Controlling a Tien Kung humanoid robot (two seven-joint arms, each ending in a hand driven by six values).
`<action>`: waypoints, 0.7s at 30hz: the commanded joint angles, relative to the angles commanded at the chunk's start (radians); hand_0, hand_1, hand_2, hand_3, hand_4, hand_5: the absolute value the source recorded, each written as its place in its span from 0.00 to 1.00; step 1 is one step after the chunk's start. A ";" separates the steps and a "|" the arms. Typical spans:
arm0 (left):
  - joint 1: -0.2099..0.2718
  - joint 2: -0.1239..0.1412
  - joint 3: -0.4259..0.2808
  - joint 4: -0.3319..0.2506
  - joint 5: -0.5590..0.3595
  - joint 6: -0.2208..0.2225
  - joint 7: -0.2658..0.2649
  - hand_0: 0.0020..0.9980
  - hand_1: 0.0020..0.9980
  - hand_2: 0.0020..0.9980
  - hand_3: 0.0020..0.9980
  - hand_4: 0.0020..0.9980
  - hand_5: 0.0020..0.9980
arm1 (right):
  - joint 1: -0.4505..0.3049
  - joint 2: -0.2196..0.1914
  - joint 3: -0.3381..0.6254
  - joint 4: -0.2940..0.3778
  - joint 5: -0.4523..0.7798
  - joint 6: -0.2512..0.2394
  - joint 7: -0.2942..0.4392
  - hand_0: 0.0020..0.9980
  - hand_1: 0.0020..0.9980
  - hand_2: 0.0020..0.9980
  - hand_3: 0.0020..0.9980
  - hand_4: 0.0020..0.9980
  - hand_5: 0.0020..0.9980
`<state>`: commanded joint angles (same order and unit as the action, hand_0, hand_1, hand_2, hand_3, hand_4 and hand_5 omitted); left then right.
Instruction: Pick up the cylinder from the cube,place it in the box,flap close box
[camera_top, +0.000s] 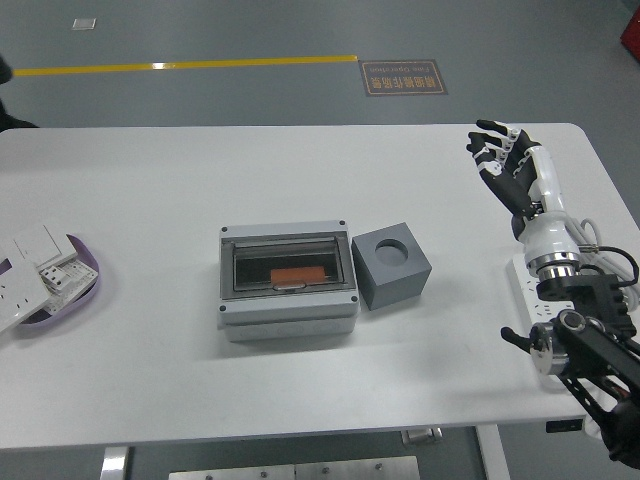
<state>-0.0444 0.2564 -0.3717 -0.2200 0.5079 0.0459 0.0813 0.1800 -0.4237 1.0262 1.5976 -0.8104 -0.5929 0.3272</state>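
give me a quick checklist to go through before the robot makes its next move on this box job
1. Cylinder out of the cube: ok, its round socket is empty.
2. Something in the box: ok, an orange piece shows through the window; whether it is the cylinder, cannot tell.
3. Flap closed: ok, the clear cover lies flat over the box; whether it is latched, cannot tell.
4. Right hand free: ok, fingers spread, holding nothing, raised near the table's right edge above the power strip.
5. Left hand: cannot tell, not in view.
6. Far side of the table free of a person's hands: ok, none over it.
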 joint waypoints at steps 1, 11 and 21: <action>-0.001 0.003 0.001 0.000 0.000 0.000 0.000 0.60 0.62 0.60 0.62 0.68 0.22 | -0.002 0.003 0.007 -0.004 0.025 0.001 0.013 0.73 0.63 0.64 0.66 0.73 0.37; 0.006 0.027 0.000 -0.003 -0.003 -0.006 -0.003 0.60 0.62 0.60 0.62 0.68 0.22 | -0.024 0.020 0.039 -0.028 0.118 0.001 0.033 0.72 0.65 0.65 0.65 0.75 0.39; 0.021 0.017 -0.030 -0.005 0.004 -0.010 -0.002 0.60 0.62 0.60 0.62 0.68 0.22 | -0.057 0.028 0.096 -0.027 0.105 -0.001 0.036 0.72 0.64 0.65 0.65 0.75 0.41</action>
<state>-0.0234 0.2733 -0.4018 -0.2248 0.5121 0.0362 0.0796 0.1229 -0.3952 1.1219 1.5706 -0.7053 -0.5936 0.3636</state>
